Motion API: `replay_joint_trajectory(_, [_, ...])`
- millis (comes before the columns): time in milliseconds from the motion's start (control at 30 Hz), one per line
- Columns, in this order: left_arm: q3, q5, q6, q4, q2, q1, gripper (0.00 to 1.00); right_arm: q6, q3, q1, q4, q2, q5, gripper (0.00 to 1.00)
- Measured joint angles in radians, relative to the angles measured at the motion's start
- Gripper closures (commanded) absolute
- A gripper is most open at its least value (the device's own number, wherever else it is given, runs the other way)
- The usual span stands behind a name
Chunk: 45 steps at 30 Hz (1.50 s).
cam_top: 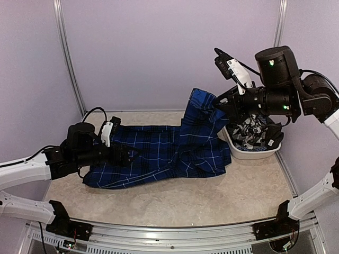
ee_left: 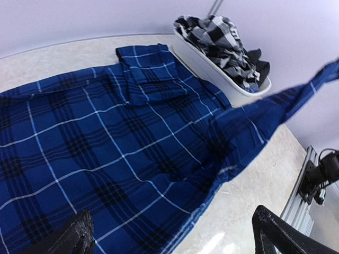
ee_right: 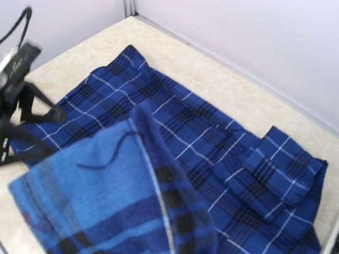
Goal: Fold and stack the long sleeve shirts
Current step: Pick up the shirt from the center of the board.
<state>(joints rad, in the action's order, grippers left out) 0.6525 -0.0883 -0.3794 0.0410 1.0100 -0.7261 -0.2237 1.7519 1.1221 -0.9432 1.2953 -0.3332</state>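
The royal blue plaid cloth shirt lies spread on the beige tabletop. Over its left end the left hand hangs with jaws wide apart, holding nothing. At its far right corner the right hand is clamped on a lifted fold. Right of it, a black-and-white checked shirt fills a white plastic tub.

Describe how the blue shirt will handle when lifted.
Probably floppy: the blue shirt drapes in a sagging sheet from the right end effector to the table. Likely light: one pinched edge carries the raised part. It may bunch rather than slide flat; creases show near the lifted side.
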Motion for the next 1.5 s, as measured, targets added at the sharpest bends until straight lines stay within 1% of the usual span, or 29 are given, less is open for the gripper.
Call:
replay_joint_trajectory(100, [0.0,0.016,0.046,-0.014,0.027,-0.071,0.01,0.01,0.051,-0.013,-0.047,0.027,-0.026,1.0])
replay_joint_trajectory(267, [0.034,0.037,0.097,0.057,0.059,-0.102,0.01,0.013,0.037,-0.106,-0.083,0.026,-0.037,1.0])
replay_joint_trajectory(467, [0.158,0.034,0.174,0.23,0.085,-0.111,0.01,0.019,-0.103,-0.237,-0.057,-0.004,0.002,1.0])
replay_joint_trajectory(633, [0.236,0.041,0.278,0.358,0.103,-0.127,0.01,0.031,-0.184,-0.322,-0.023,-0.002,0.069,1.0])
replay_joint_trajectory(800, [0.255,0.048,0.396,0.465,0.142,-0.117,0.02,0.051,-0.182,-0.354,0.008,0.001,0.111,1.0])
replay_joint_trajectory(1000, [0.256,-0.014,0.48,0.526,0.17,-0.035,0.05,0.074,-0.182,-0.409,0.023,0.001,0.145,1.0])
replay_joint_trajectory(1100, [0.278,-0.02,0.513,0.563,0.203,-0.039,0.05,0.084,-0.182,-0.438,0.026,0.001,0.159,1.0])
replay_joint_trajectory(1300, [0.375,0.01,0.587,0.66,0.331,-0.053,0.05,0.106,-0.182,-0.493,0.035,0.001,0.199,1.0])
replay_joint_trajectory(1500, [0.361,0.013,0.631,0.692,0.372,-0.047,0.03,0.13,-0.182,-0.518,0.04,0.013,0.226,1.0])
